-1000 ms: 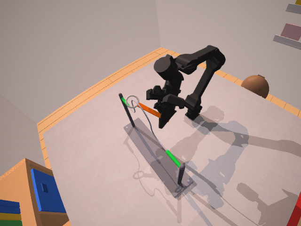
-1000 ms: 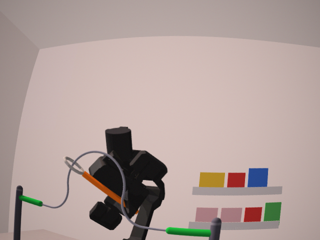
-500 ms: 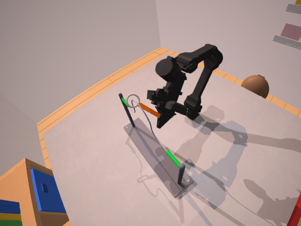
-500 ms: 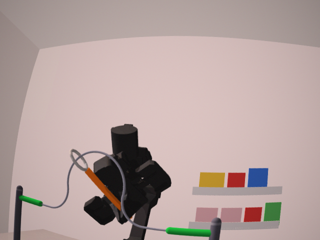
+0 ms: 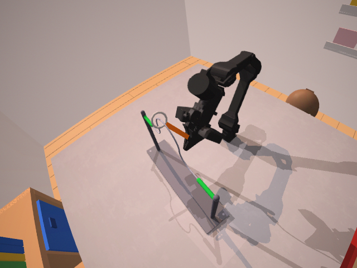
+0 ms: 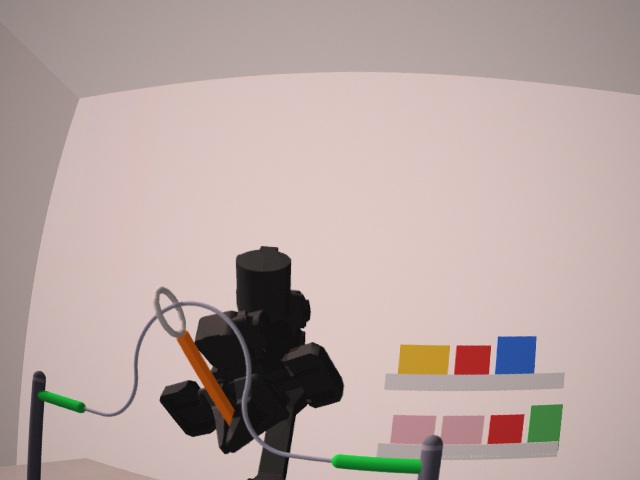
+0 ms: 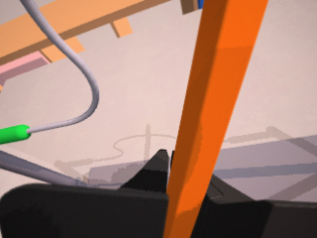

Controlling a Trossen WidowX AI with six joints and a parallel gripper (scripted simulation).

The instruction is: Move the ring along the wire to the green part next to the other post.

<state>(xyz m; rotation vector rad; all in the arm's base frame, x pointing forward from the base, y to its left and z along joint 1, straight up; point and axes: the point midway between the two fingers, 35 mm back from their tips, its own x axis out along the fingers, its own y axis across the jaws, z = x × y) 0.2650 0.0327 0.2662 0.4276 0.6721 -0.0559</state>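
The grey ring (image 5: pixel 159 112) (image 6: pixel 161 289) surrounds the thin grey wire (image 5: pixel 178 148) (image 6: pixel 249 361) (image 7: pixel 94 89) near the top of its arch, on the side of the far post (image 5: pixel 152 132) (image 6: pixel 35 434). I cannot tell if they touch. My gripper (image 5: pixel 188 140) (image 6: pixel 230 421) (image 7: pixel 167 157) is shut on the free end of the orange handle (image 5: pixel 177 130) (image 6: pixel 206 379) (image 7: pixel 213 99), which slopes down from the ring. Green parts are by the far post (image 5: pixel 147 120) (image 6: pixel 62 401) and by the near post (image 5: pixel 206 187) (image 6: pixel 377 463). The ring is out of the wrist view.
The near post (image 5: pixel 214 207) (image 6: pixel 430 459) stands at the other end of the base plate (image 5: pixel 207 226). The wire dips between the arch and each green part. A wooden cabinet with a blue drawer (image 5: pixel 58 230) is at the lower left, and a brown ball (image 5: pixel 303 101) lies beyond the arm.
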